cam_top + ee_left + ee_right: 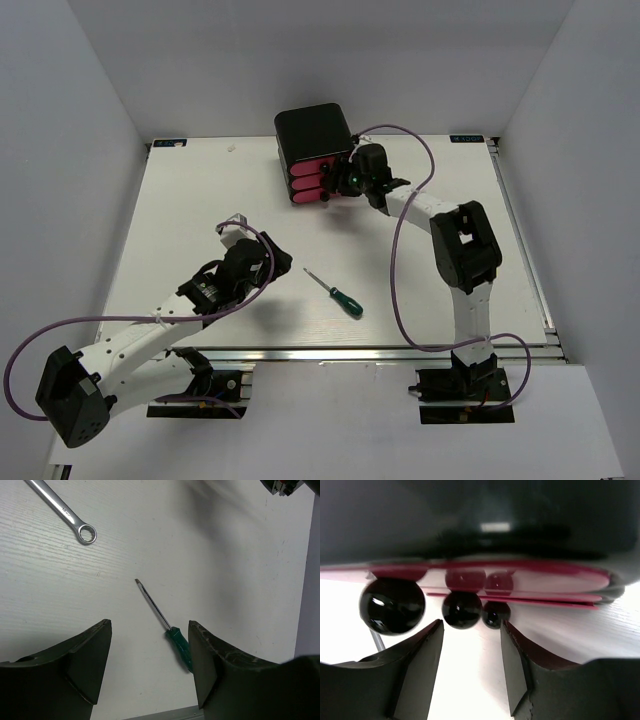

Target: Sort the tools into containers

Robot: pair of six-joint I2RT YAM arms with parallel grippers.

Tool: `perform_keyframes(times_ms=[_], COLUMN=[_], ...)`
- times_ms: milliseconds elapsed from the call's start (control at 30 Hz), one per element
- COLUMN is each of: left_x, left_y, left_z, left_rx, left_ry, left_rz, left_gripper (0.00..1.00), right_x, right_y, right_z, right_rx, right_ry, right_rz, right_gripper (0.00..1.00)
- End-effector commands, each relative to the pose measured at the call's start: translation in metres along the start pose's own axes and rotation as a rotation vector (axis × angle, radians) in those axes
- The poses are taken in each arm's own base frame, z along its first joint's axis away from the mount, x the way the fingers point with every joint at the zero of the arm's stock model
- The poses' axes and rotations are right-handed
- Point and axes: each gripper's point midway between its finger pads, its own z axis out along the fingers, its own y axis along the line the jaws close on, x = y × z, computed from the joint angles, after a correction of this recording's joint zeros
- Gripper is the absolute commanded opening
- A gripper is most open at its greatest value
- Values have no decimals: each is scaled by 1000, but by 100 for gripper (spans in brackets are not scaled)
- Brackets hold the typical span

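Observation:
A screwdriver with a dark green handle lies on the white table between the arms. In the left wrist view the screwdriver lies just ahead of my open left gripper, its handle beside the right finger. A silver wrench lies farther off at the upper left. The black chest stands at the back with its pink-red drawers facing forward. My right gripper hovers in front of them. It is open and empty, with the middle knob just beyond its fingertips.
Two more dark knobs flank the middle one. A thin grey rod shows under the left knob. The table's metal front edge runs just behind the arm bases. White walls close in the sides.

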Motion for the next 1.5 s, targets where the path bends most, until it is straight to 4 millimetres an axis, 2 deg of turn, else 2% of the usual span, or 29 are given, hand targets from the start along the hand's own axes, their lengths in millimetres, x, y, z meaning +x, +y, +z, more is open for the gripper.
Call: perform_keyframes(times_ms=[0, 233, 633, 867, 1000, 1167, 1200, 1300, 1333, 1367, 1467], left_x=[-7, -6, -5, -6, -6, -7, -7, -7, -8, -7, -8], left_y=[-1, -2, -1, -1, -1, -1, -1, -2, -1, -1, -1], left_z=[-1, 0, 1, 0, 0, -1, -1, -1, -1, 0, 0], left_rx=[-2, -6, -17, -18, -15, -14, -13, -10, -10, -10, -12], left_ry=[-19, -10, -3, -4, -5, -8, -10, -11, -14, -14, -17], left_rz=[-7, -5, -1, -3, -5, -6, -7, -7, -7, -7, -7], left_gripper=[72, 72, 72, 72, 72, 72, 72, 72, 72, 72, 72], right_x=[-29, -25, -23, -21, -15, -8, 2, 6, 21, 18, 34], right_y=[17, 10, 9, 6, 3, 2, -3, -1, -7, -2, -6], right_z=[5, 14, 21, 20, 13, -3, -6, -20, -24, -32, -48], right_rx=[-42, -18, -14, 0, 4, 4, 15, 9, 21, 9, 15], right_ry=[-81, -93, -131, -132, -118, -106, -88, -83, -55, -64, -39], right_rz=[33, 100, 224, 232, 233, 224, 223, 214, 221, 218, 221], right_gripper=[55, 55, 43, 23, 17, 16, 16, 16, 16, 16, 16])
